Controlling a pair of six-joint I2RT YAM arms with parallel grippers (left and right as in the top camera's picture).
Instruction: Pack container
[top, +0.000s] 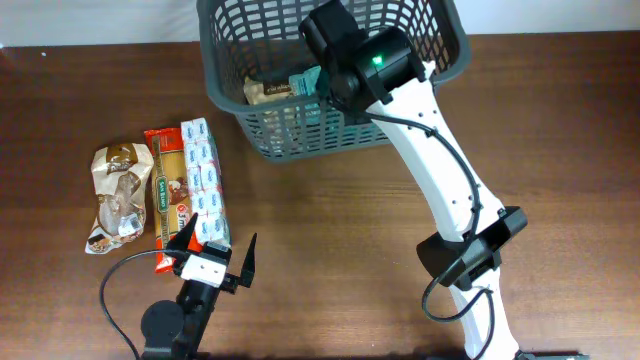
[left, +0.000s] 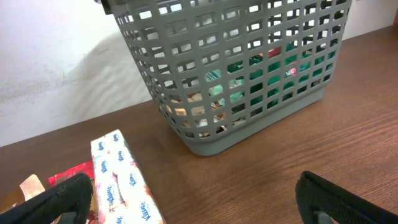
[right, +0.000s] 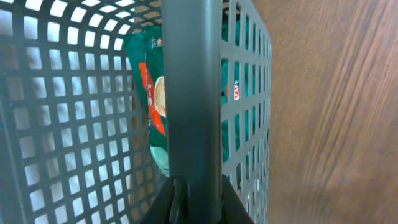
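Observation:
The container, a dark grey lattice basket, stands at the back centre of the table. My right gripper is shut on its near rim, one finger on each side of the rim. A green packet and a beige packet lie inside the basket; the green packet also shows in the right wrist view. My left gripper is open and empty, low over the table at the front left, beside a white tissue pack. The basket also shows in the left wrist view.
An orange-red pasta packet and a brown snack bag lie left of the tissue pack. The right arm's white link crosses the table from the front right to the basket.

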